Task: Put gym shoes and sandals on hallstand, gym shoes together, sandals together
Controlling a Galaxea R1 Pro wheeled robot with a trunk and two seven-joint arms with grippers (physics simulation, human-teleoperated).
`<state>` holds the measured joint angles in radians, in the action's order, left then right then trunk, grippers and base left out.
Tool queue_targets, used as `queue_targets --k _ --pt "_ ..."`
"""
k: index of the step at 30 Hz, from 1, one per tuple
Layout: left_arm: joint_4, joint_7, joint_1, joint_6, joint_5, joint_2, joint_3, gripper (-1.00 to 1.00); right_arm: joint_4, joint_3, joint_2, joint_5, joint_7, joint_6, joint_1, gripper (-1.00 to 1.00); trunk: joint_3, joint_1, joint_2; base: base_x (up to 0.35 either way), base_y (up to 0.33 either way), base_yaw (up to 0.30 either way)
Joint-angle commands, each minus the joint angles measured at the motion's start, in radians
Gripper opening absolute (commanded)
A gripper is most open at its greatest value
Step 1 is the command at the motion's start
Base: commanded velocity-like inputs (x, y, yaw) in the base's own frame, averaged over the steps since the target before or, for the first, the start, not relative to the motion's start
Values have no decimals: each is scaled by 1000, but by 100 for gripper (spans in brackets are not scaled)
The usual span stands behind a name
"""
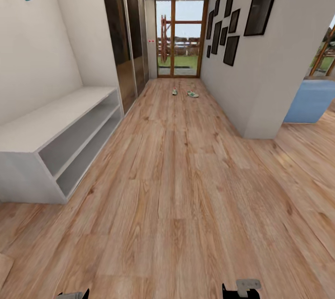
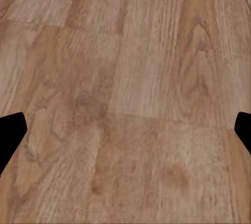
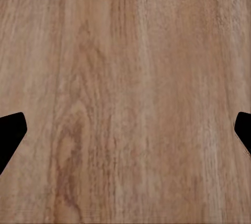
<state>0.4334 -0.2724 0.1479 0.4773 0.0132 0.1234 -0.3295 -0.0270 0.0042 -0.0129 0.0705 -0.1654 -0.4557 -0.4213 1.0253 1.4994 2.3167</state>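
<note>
While both claws — left gripper (image 2: 125, 130) and right gripper (image 3: 125, 130) — hang wide and empty, two small cream-white green-striped sneakers (image 1: 192, 94) lie far down the wood-plank floor (image 1: 186, 206); probably light, soft — best pinched at the collar.

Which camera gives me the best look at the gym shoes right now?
The head view: the two gym shoes lie far down the corridor floor, near the glass door. Both wrist views look down at bare planks between open tool tips.

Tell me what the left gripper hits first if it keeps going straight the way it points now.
Most likely the corridor floor: the left gripper, fingers wide apart and holding nothing, faces bare wood planks. How far off they lie is unclear.
</note>
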Motion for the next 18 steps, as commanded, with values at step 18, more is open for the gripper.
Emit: queue_targets --k 18 --pt "-1 -10 1 2 2 -1 -8 100 1 0 0 8 -6 -1 -1 100 1 0 0 338 0 0"
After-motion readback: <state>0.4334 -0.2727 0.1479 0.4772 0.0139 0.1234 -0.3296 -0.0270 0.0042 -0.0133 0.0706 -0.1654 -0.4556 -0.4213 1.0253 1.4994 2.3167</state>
